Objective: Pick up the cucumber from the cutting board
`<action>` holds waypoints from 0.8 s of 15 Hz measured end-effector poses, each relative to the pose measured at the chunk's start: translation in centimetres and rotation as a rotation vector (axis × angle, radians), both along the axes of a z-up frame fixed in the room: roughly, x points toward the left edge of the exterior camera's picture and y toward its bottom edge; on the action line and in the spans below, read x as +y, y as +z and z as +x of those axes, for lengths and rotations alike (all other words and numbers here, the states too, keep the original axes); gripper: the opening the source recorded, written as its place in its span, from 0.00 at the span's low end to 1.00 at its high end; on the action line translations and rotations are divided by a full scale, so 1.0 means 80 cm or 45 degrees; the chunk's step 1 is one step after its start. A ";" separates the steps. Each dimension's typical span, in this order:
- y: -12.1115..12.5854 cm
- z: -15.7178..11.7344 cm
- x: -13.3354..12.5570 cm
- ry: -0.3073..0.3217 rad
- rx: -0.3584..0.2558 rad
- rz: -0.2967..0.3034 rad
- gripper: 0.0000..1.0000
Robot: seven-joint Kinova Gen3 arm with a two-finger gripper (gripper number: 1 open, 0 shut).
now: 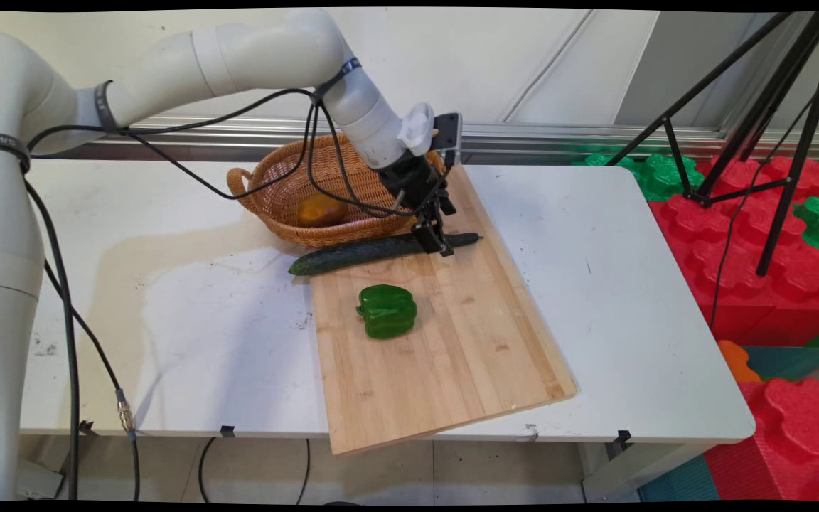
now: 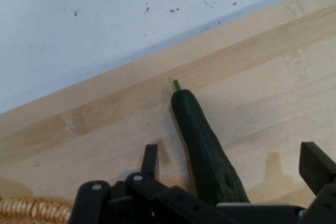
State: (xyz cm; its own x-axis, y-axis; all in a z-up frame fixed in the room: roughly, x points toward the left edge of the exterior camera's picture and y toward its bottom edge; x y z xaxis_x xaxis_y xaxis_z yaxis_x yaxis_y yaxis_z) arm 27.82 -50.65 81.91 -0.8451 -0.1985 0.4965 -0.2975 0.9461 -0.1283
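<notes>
The cucumber (image 1: 381, 251) lies long and dark green across the far end of the cutting board (image 1: 452, 348), its left end jutting past the board's left edge over the tabletop (image 1: 168, 320), its thin stemmed tip pointing right. Its skin looks slightly bumpy and it rests flat.

The pincer (image 1: 438, 242) is down over the cucumber's right part, fingers apart, one on each side of it; in the hand view the cucumber (image 2: 202, 140) runs up between the fingers (image 2: 150, 162), which do not seem to press it. This reads as the moment just before a grasp.

Nearer on the board sits a green bell pepper (image 1: 387, 311), apart from the cucumber. Just beyond the cucumber stands a wicker basket (image 1: 274, 199) holding an orange-yellow fruit (image 1: 321, 211).
</notes>
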 end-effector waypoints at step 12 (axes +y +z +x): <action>-0.025 -0.024 -0.010 -0.073 -0.073 -0.017 0.00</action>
